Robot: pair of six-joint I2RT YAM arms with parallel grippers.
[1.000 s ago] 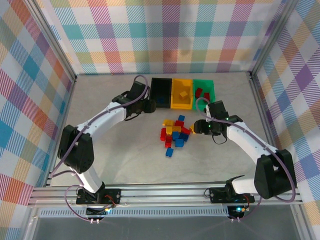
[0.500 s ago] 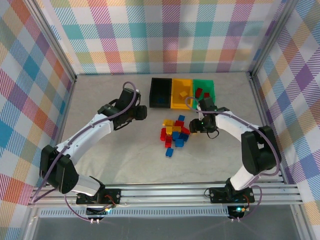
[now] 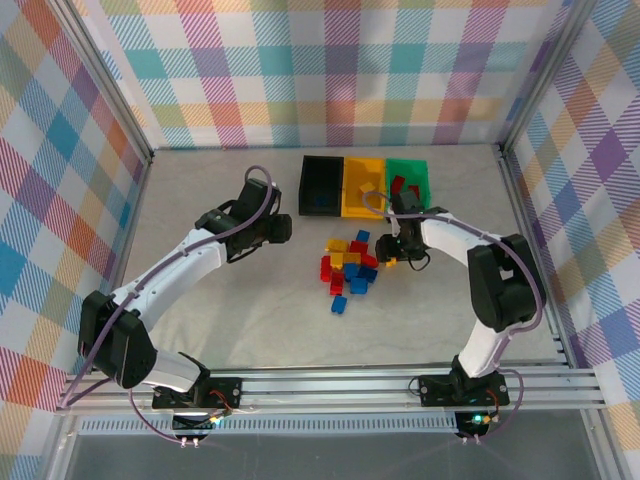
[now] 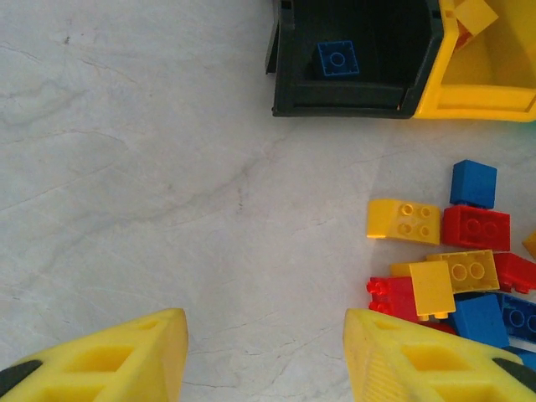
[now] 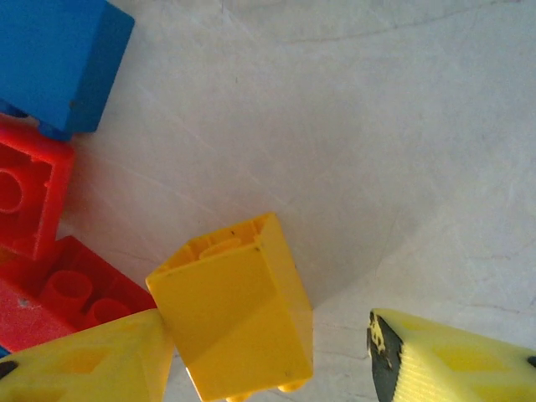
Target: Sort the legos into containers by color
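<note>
**Step in hand:** pick-up of a yellow brick [image 5: 234, 314] at the right edge of the legos [image 3: 350, 265] piled mid-worktop [image 3: 250, 310].

**Right tool:** the right tool [image 5: 266, 339] straddles this brick, low over the surface.
- The jaws stand part open.
- One finger [image 5: 84, 364] touches the brick's side; the other finger [image 5: 452, 360] stands clear, with bare worktop in the gap.
- The brick is not gripped. It lies tilted, just beside a red brick [image 5: 50, 301].

**Next move, as judged:** close the jaws squarely on the yellow brick, lift it, and carry it to the yellow bin [image 3: 355, 205]. This bin sits between the black bin [image 3: 322, 172] and the green bin [image 3: 418, 168] at the far side.

**Risk:** one-sided contact may tip or push the brick instead of seating it.

**Left tool:** the left tool [image 4: 264, 360] hovers over bare worktop left of the pile, jaws part open, holding nothing. A blue brick [image 4: 337, 59] lies in the black bin
</note>
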